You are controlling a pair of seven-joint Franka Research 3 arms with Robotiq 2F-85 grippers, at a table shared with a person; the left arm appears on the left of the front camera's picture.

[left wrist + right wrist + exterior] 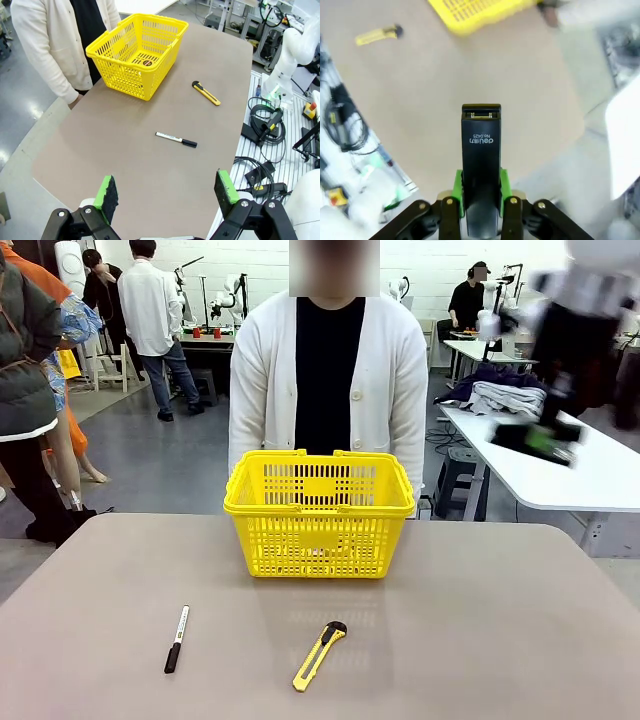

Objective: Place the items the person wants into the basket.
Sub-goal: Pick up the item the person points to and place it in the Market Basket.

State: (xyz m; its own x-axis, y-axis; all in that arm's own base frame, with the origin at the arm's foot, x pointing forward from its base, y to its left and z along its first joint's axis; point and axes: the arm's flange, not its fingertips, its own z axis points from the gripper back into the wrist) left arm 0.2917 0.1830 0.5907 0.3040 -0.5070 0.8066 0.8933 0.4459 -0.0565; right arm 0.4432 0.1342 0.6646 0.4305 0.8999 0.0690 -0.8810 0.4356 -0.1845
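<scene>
The yellow basket (320, 515) stands at the table's far middle, in front of the person (325, 370) in a white cardigan. High over the table's right side, blurred, my right gripper (548, 437) is shut on a black stapler (535, 441). In the right wrist view the stapler (481, 150) sticks out between the green pads of that gripper (481, 192), with the basket (480, 12) far ahead. My left gripper (166, 192) is open and holds nothing, high above the table's near edge, looking toward the basket (137, 50). A small dark round patch (146, 62) shows on the basket's floor; I cannot tell what it is.
A white marker with a black cap (177, 638) lies at the front left of the table. A yellow-and-black utility knife (320, 655) lies in front of the basket. Cables and equipment (265, 150) sit beside the table's edge.
</scene>
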